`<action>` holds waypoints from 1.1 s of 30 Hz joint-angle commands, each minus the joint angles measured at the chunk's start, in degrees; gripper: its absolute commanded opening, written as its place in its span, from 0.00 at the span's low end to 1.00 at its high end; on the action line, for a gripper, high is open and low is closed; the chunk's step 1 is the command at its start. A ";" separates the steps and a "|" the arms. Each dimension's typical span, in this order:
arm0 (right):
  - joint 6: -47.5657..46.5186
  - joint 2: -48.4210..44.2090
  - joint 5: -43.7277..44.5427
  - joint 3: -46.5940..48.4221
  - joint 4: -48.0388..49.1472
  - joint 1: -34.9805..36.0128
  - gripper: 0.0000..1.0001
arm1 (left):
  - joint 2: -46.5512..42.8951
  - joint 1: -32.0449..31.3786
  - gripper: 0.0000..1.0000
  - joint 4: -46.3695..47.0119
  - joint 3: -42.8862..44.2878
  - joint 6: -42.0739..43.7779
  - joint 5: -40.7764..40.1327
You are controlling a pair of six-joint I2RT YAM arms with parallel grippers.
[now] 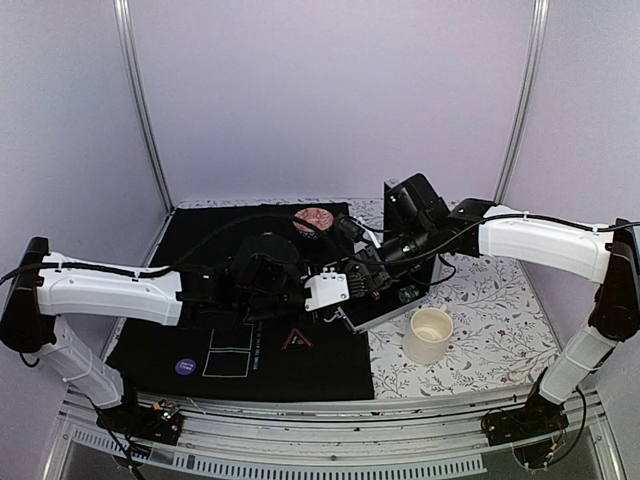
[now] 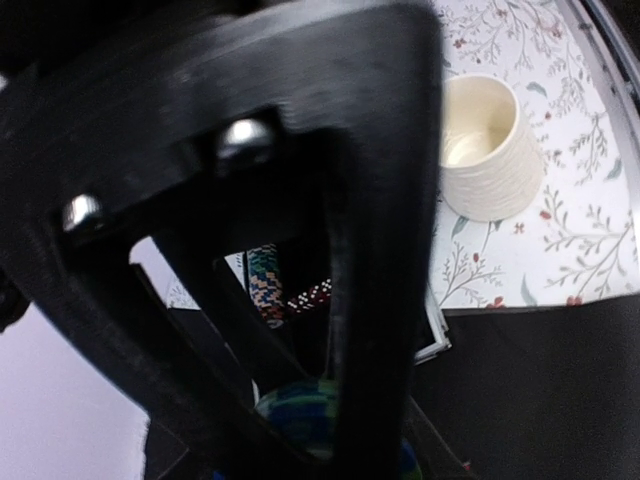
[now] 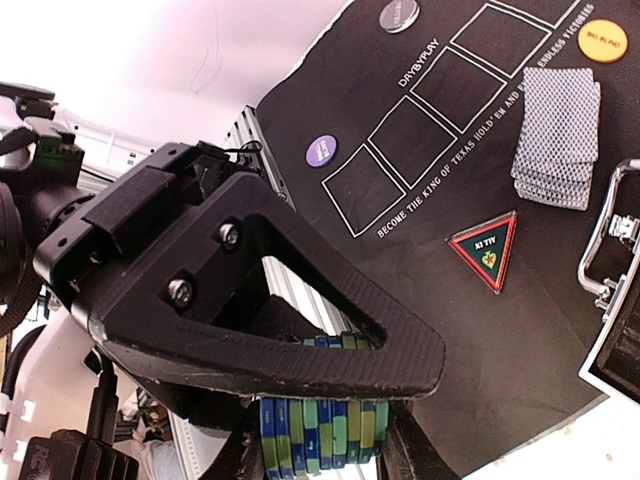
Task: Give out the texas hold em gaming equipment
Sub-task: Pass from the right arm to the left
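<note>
Chip hand-off step, by the look: right gripper (image 3: 335,405) clamps a blue-green striped poker chip stack (image 3: 320,432) between its fingers, left gripper (image 1: 335,288) close alongside, grip unreadable; next, left must pinch chips squarely.

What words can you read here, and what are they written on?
"BECOME THE KING OF TEXAS HOLD'EM": black mat, white print; the line ends "ENDLESS VICTORIES".
"DAYBY...": same mat, ending unclear.
"ALL IN", upside down: red triangle marker.
Orange disc, purple disc, grey disc: print too small to read.
</note>
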 commanded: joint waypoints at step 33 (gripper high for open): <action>-0.43 -1.98 15.77 1.25 -1.19 -1.29 0.72 | 1.11 11.64 0.00 -26.18 4.22 -34.11 7.55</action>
